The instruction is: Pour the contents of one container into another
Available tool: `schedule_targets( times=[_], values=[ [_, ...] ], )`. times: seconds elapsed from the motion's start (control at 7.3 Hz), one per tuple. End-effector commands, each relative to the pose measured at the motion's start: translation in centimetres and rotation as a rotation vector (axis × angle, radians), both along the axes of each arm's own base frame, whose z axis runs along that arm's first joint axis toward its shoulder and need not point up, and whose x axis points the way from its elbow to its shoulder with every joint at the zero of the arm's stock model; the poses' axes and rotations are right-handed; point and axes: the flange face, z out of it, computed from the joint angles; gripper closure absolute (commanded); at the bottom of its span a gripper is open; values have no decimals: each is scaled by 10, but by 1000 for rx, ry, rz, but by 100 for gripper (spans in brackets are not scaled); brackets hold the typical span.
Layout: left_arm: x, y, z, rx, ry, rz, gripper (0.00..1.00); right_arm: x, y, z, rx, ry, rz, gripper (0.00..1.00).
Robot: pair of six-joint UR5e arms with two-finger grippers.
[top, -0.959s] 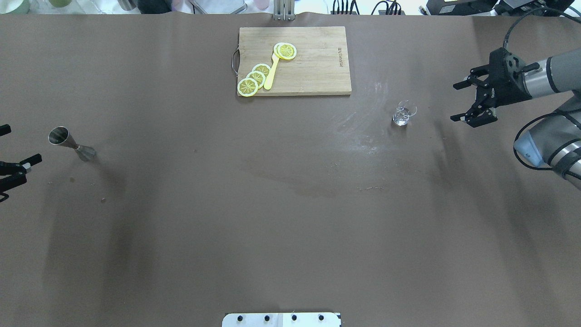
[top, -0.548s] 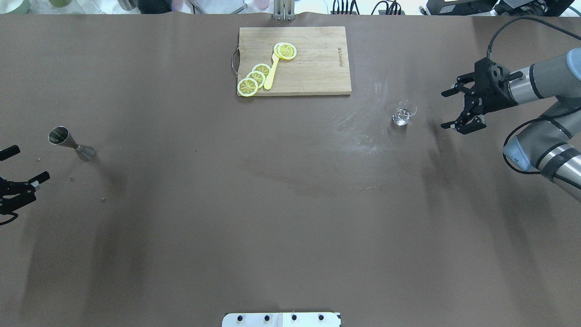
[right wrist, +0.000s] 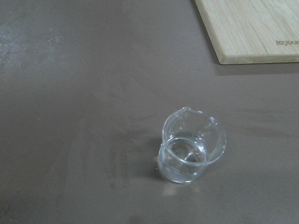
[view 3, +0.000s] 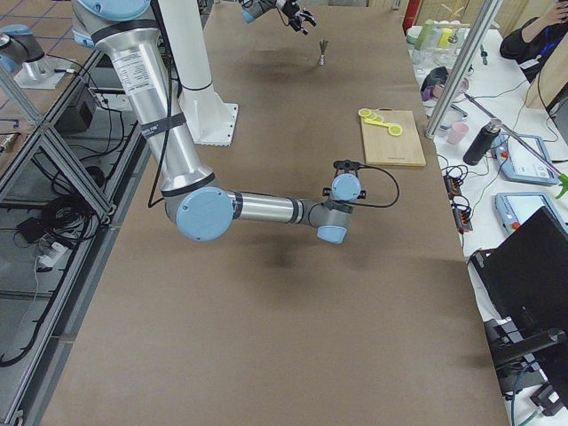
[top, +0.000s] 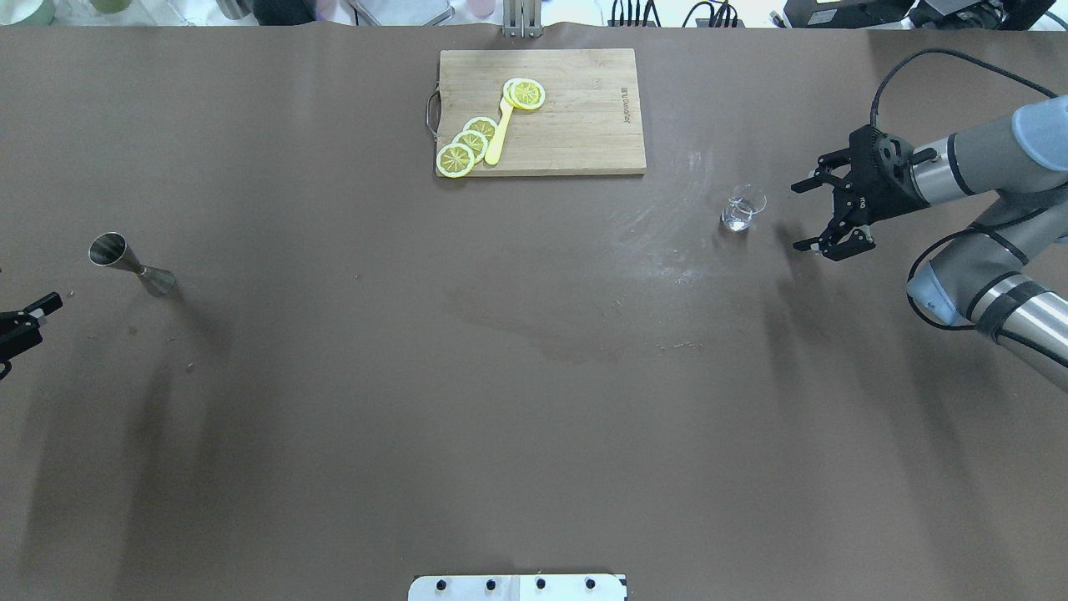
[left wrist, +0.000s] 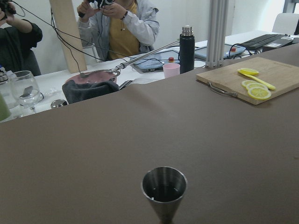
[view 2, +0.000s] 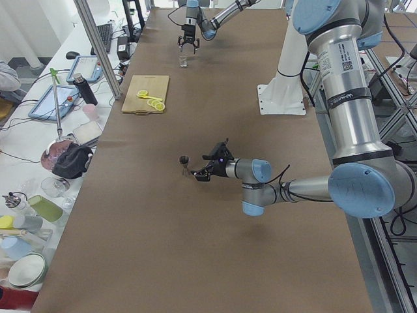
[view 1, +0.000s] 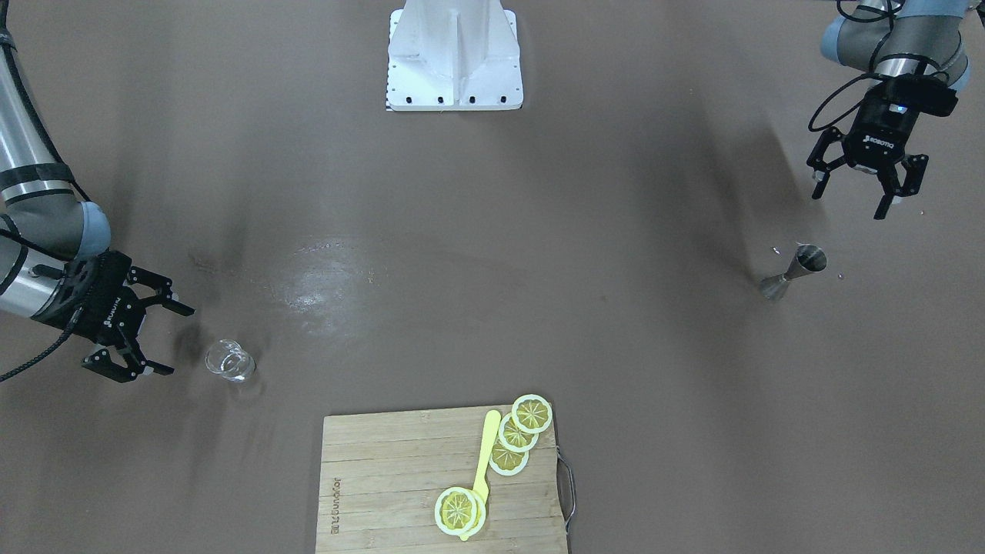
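Poised wide open, gripping nothing.
Near the glass cup (view 1: 228, 360) with the right gripper (view 1: 175, 341); apart from the upright jigger (view 1: 793, 273) with the left gripper (view 1: 849, 201).

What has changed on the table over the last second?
The right gripper, open, moved closer to the glass cup without touching it. The left gripper, also open, shifted toward the robot's side of the table, mostly leaving the overhead view. Nothing was grasped or released. The jigger, the cup and the cutting board with its lemon slices stayed put.
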Motion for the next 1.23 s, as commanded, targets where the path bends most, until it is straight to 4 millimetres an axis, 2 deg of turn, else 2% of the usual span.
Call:
schedule_targets(
  times=[0.0,0.27,0.41,0.68,1.1],
  values=[
    [7,-23,-5,12,18,-41,2,-10,-16,-8,31,10,13,0],
    [33,-43,-12,29,38,-39,2,-25,-18,-18,45,5,0,0],
    [47,-53,-7,29,31,-39,2,-32,-15,-20,48,2,-11,0],
    [60,-49,-4,27,24,-63,2,-35,-18,-20,44,4,-12,0],
    [65,-50,-6,28,34,-59,2,-43,-30,-23,72,15,-22,0]
  ],
)
